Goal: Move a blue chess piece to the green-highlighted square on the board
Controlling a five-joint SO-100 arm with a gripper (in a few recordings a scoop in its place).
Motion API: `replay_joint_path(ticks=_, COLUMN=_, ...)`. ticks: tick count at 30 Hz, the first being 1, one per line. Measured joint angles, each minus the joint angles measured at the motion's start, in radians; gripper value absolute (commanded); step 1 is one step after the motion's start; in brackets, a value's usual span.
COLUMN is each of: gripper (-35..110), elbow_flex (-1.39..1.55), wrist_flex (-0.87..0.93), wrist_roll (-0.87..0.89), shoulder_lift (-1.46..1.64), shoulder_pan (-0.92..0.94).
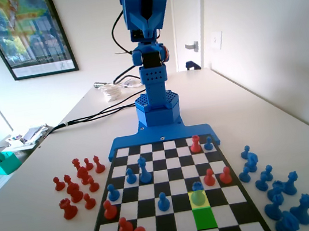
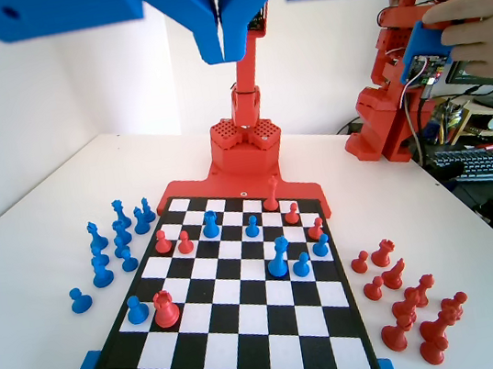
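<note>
A small blue chess piece (image 1: 197,193) with a broad, flat head stands on a yellow-tinted square, right of centre near the front of the board (image 1: 175,224) in the fixed view. The green-highlighted square (image 1: 204,218) lies directly in front of it and is bare. In the wrist view the same piece (image 2: 210,224) stands left of centre near the far end of the board (image 2: 250,332). My gripper (image 1: 149,26) is held high above the arm's base, well away from the pieces. In the wrist view the gripper (image 2: 224,44) is shut, jaws pressed together with nothing between them.
Red and blue pieces are scattered over the board, including a taller blue piece (image 1: 144,170). Beside the board in the fixed view, several captured blue pieces (image 1: 270,185) stand to the right and red ones (image 1: 75,185) to the left. A teal box (image 1: 1,162) and cables (image 1: 96,112) lie far left.
</note>
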Motion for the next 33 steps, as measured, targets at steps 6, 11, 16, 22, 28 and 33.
replay_joint_path(ticks=6, gripper=1, elbow_flex=0.000, wrist_flex=0.000, wrist_roll=0.000, shoulder_lift=0.000, shoulder_pan=0.000)
replay_joint_path(ticks=11, gripper=1, elbow_flex=0.000, wrist_flex=0.000, wrist_roll=0.000, shoulder_lift=0.000, shoulder_pan=0.000)
replay_joint_path(ticks=16, gripper=1, elbow_flex=0.000, wrist_flex=0.000, wrist_roll=0.000, shoulder_lift=0.000, shoulder_pan=0.000)
replay_joint_path(ticks=22, gripper=1, elbow_flex=0.000, wrist_flex=0.000, wrist_roll=0.000, shoulder_lift=0.000, shoulder_pan=-0.003)
replay_joint_path(ticks=28, gripper=1, elbow_flex=-0.034, wrist_flex=0.014, wrist_roll=0.000, shoulder_lift=-0.032, shoulder_pan=-0.009)
replay_joint_path(ticks=33, gripper=1, elbow_flex=-0.121, wrist_flex=0.034, wrist_roll=0.015, shoulder_lift=-0.130, shoulder_pan=-0.015)
